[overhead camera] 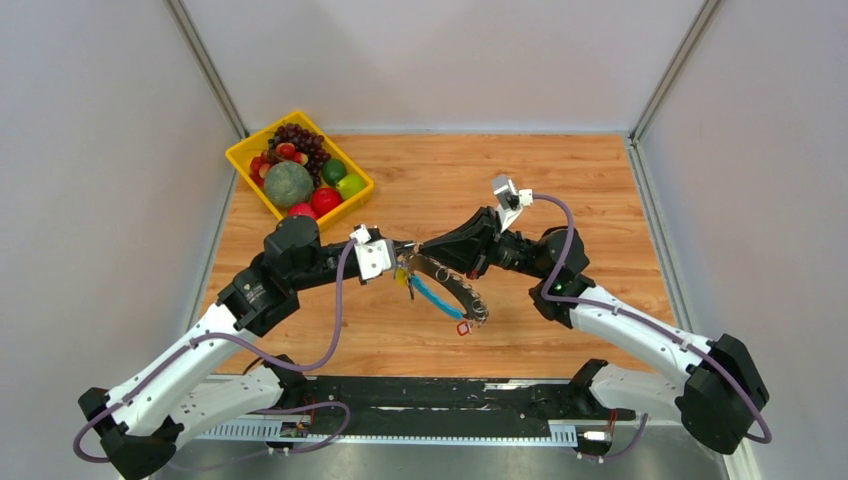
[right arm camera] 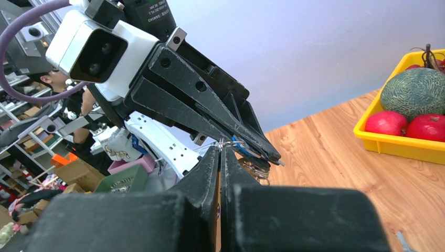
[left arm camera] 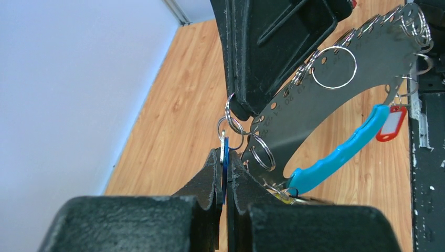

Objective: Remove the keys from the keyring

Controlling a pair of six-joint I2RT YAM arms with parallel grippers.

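The counter [overhead camera: 600, 180] is lit brightly and evenly from above, with only faint, soft shadows thrown on it and no glare. In the wrist views the near bodies of the left gripper [left arm camera: 225, 155] and the right gripper [right arm camera: 220, 151] are rendered large, dark and out of focus, and only their tips are held sharp. Pale glints are caught on the keyring [left arm camera: 336, 105], and the shelves [right arm camera: 21, 131] are slightly blurred.
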